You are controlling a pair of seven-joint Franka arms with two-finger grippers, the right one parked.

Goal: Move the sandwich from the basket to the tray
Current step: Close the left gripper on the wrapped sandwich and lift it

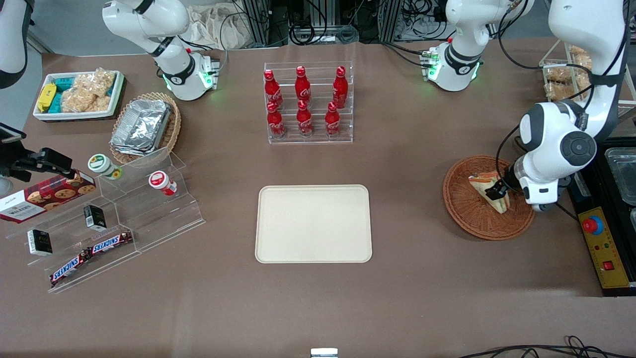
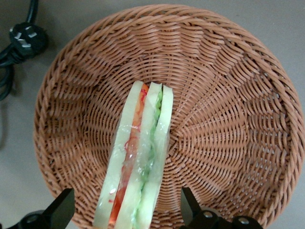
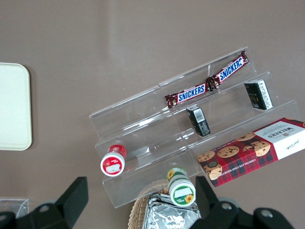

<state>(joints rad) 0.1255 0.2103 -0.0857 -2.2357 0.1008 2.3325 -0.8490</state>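
over the basket (image 1: 488, 198) near the desk's working-arm edge, my claw (image 2: 127, 210) straddles the sandwich (image 2: 138, 162), fingers wide; next, close and lift toward the tray (image 1: 313, 223).

A big brown worktop (image 1: 407, 298) fills the room here. The light on it is soft and even. Black cables (image 1: 328, 25) lie tangled by metal frames along its edge farthest from the front camera.

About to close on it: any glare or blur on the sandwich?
Left wrist view: sandwich sharp, faint sheen on its wrap, open pincer straddling it in the basket. Front view: even light, sandwich partly hidden by the pincer.
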